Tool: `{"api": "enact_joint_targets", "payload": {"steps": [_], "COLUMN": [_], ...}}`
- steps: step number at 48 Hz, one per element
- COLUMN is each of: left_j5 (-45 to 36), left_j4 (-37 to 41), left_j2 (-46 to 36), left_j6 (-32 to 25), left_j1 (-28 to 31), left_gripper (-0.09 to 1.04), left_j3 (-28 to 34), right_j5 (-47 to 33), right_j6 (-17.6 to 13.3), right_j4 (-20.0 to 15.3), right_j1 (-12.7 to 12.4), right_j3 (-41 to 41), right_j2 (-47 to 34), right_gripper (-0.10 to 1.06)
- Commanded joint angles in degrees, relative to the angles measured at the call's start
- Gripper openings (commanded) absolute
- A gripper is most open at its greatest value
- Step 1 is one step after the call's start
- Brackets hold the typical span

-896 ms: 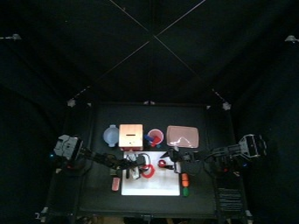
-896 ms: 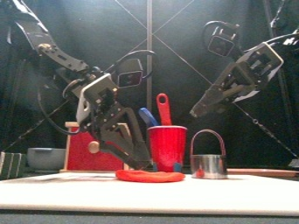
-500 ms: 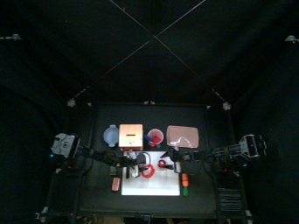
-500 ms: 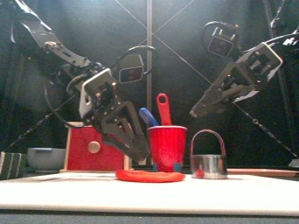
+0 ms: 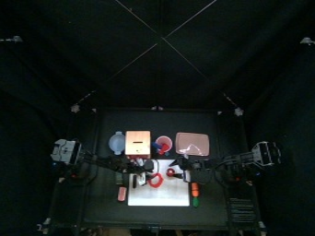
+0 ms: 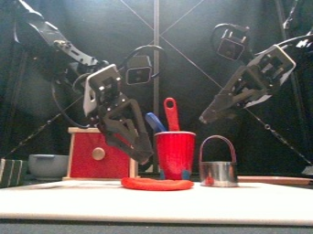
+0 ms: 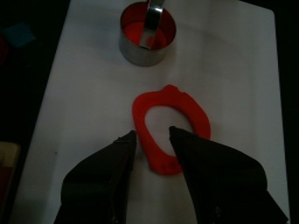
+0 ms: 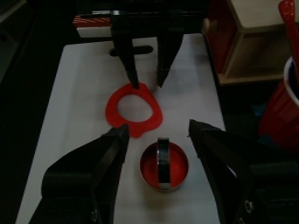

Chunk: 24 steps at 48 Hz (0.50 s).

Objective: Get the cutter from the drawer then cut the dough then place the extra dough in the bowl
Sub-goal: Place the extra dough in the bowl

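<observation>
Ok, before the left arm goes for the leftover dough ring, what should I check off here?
1. Dough ring cut free, lying flat on the white board: ok.
2. Cutter standing apart from the ring: ok.
3. Left gripper open, above the ring's edge: ok.
4. Ring held: not ok, nothing is grasped.
5. Right gripper open, above the cutter, off the ring: ok.
6. Bowl empty: ok.

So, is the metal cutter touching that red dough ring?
Apart. The left wrist view shows it: a strip of bare white board lies between the cutter and the dough ring.
</observation>
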State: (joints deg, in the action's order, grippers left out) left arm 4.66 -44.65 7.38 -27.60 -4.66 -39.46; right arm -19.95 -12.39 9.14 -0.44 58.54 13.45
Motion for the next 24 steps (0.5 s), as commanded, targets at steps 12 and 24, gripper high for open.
{"api": "enact_joint_targets", "payload": {"steps": [12, 24], "left_j5": [-0.2, -2.5], "left_j4": [2.9, 5.0], "left_j2": [1.0, 1.4], "left_j6": [-0.2, -0.2], "left_j1": [0.6, 0.6], "left_gripper": [0.78, 0.78], "left_j3": [1.8, 2.4], "right_j5": [-0.2, -0.2], "right_j6": [-0.1, -0.1], "right_j4": [-0.2, -0.4], "right_j1": [-0.2, -0.2], "right_j3": [-0.5, -0.4], "right_j2": [0.9, 0.8], "right_gripper": [0.9, 0.9]}}
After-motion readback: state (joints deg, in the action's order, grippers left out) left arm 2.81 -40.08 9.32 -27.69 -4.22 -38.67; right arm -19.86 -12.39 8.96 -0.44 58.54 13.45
